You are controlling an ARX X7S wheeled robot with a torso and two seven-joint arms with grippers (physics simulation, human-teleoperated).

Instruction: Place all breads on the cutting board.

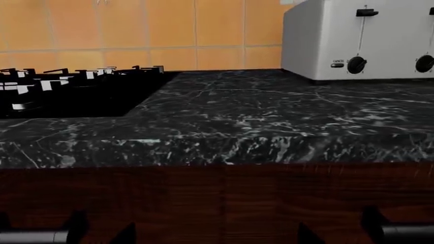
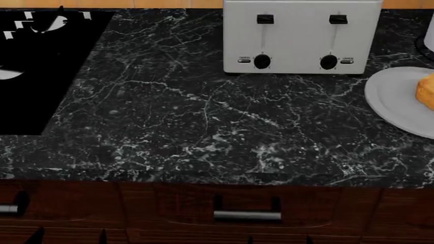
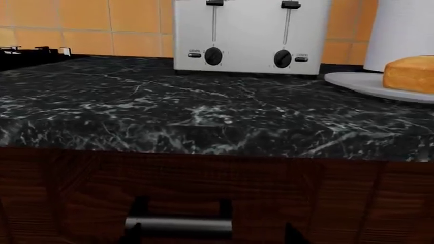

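At the far right of the head view, the loaf chunk (image 2: 426, 90) rests on a plate (image 2: 397, 99), nearer the right arm; both grippers' fingertips are visible at the bottom edge, jaws open.

The pale golden loaf chunk (image 2: 426, 90) is cut off at the head view's right edge, as is the plate (image 2: 397, 99) beneath it. The toaster's (image 2: 302, 35) top is cropped. Its dial labels cannot be read.

Loaf chunk (image 2: 426, 90) on plate (image 2: 397, 99), right of toaster (image 2: 302, 35); stove (image 2: 40, 66) left.
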